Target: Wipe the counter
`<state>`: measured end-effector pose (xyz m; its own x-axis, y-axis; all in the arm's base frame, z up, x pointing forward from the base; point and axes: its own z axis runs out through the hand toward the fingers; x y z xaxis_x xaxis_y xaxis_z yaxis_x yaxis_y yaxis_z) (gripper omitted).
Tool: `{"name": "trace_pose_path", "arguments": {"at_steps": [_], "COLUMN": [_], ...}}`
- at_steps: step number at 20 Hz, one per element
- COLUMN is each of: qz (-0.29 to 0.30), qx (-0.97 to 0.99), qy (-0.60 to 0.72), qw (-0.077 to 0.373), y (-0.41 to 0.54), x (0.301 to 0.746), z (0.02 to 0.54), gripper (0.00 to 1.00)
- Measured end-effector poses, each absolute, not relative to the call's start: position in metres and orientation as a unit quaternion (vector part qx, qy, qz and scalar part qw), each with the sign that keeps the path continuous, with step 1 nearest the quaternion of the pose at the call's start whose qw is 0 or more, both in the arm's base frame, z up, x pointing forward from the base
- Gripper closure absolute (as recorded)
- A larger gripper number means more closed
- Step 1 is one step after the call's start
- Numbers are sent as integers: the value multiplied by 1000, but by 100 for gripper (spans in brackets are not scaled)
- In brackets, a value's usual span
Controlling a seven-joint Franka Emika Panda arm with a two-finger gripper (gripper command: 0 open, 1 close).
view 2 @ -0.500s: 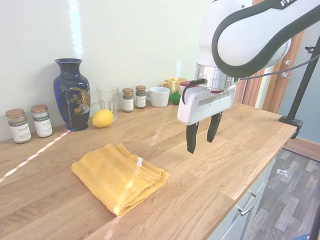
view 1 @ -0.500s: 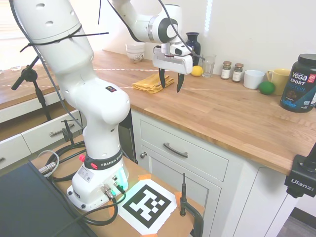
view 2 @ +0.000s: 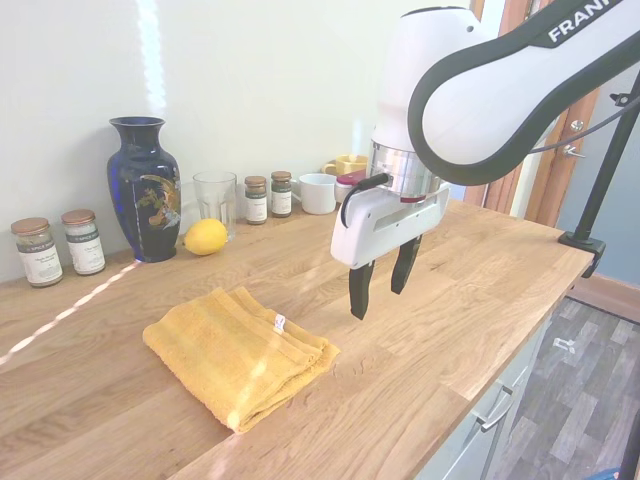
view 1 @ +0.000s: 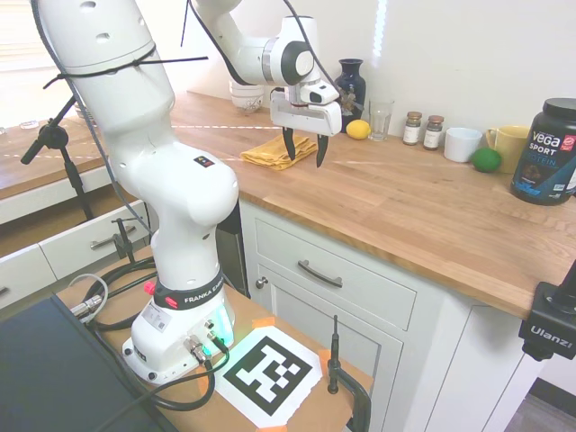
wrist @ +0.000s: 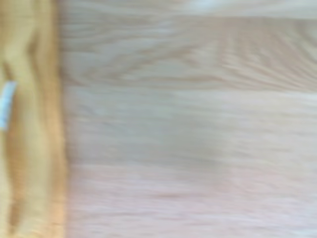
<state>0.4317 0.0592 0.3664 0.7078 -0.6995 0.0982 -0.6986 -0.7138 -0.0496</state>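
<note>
Counter (view 2: 470, 300) planks carry a folded yellow towel (view 2: 238, 353). Just beside its edge the gripper (view 2: 381, 281) hangs above the wood, fingers spread wide, holding nothing.

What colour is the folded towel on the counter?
Mustard yellow towel, clearest in the second exterior view.

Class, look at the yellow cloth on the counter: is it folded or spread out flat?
Folded. The yellow cloth lies on the counter as a compact pad with stacked layered edges, its small white tag showing.
</note>
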Motion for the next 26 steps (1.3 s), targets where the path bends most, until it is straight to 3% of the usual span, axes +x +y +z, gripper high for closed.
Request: {"name": "trace_pose_path", "arguments": {"at_steps": [10, 26], "qz": [-75, -64], "qx": [-929, -939], "qy": [363, 338], "qw": [3, 21], "y": [84, 185], "x": [446, 540], "z": [390, 419], "gripper": [0, 0]}}
